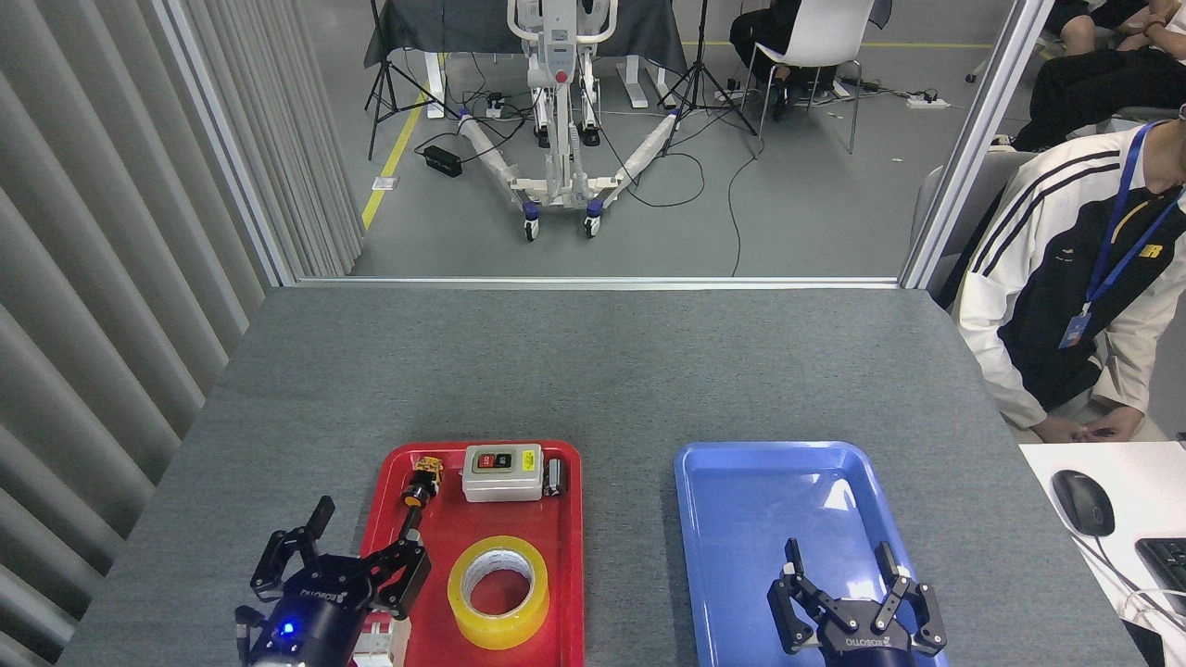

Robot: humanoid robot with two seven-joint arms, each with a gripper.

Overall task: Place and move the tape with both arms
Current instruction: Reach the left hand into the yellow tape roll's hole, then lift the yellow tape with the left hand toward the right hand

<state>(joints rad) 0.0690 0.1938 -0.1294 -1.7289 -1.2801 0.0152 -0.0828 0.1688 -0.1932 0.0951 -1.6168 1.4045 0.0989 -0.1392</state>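
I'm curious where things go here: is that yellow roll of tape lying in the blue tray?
No, the tape lies flat in the red tray, while the blue tray beside it holds nothing.
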